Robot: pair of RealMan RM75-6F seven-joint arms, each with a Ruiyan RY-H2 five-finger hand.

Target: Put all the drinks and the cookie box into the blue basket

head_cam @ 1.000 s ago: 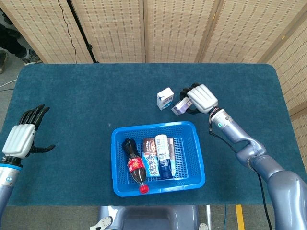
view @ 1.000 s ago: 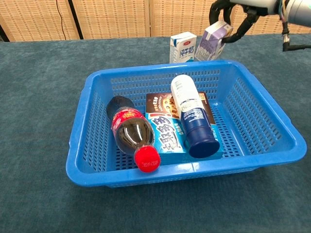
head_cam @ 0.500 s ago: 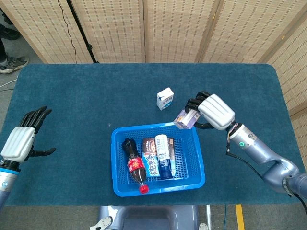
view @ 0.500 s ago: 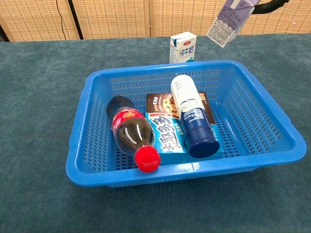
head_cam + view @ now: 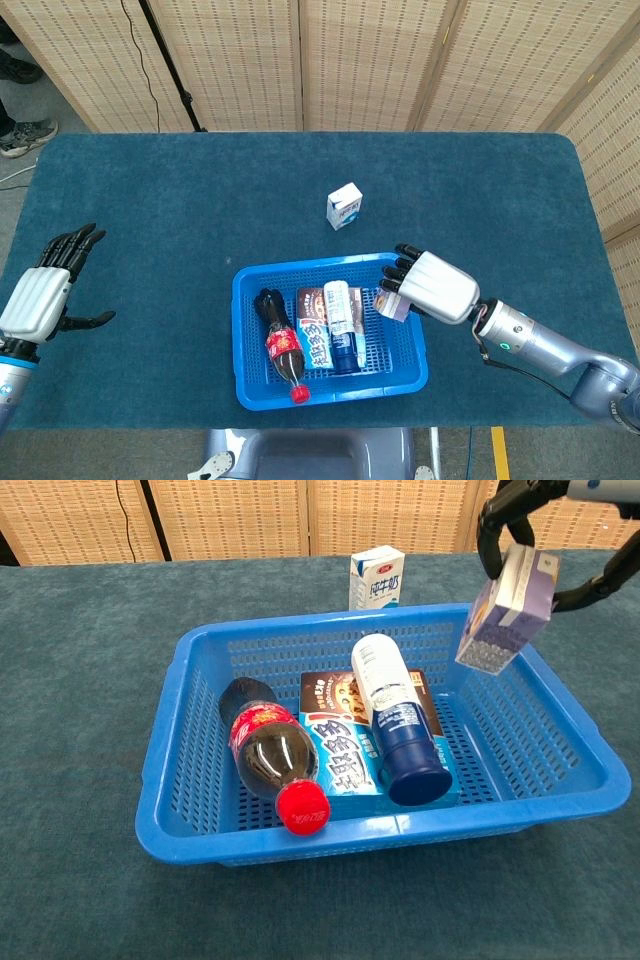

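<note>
- The right hand (image 5: 432, 287) grips a purple drink carton (image 5: 506, 612) in its fingers (image 5: 497, 510), tilted, above the right side of the blue basket (image 5: 248, 345).
- In the basket lie a cola bottle (image 5: 268, 751), a cookie box (image 5: 345, 750) and a white-and-blue bottle (image 5: 393, 716) resting on the box.
- A white milk carton (image 5: 344, 206) stands upright on the counter (image 5: 180, 200) beyond the basket.
- The left hand (image 5: 42, 292) hovers at the counter's left edge, fingers spread, holding nothing.

Desk (image 5: 200, 200) w/ teal carpet-like cover. Behind it, woven rattan screen panels (image 5: 370, 60) in wood frames. Black cable (image 5: 135, 45) down left panel. Grey floor (image 5: 25, 150) at left, even light.
</note>
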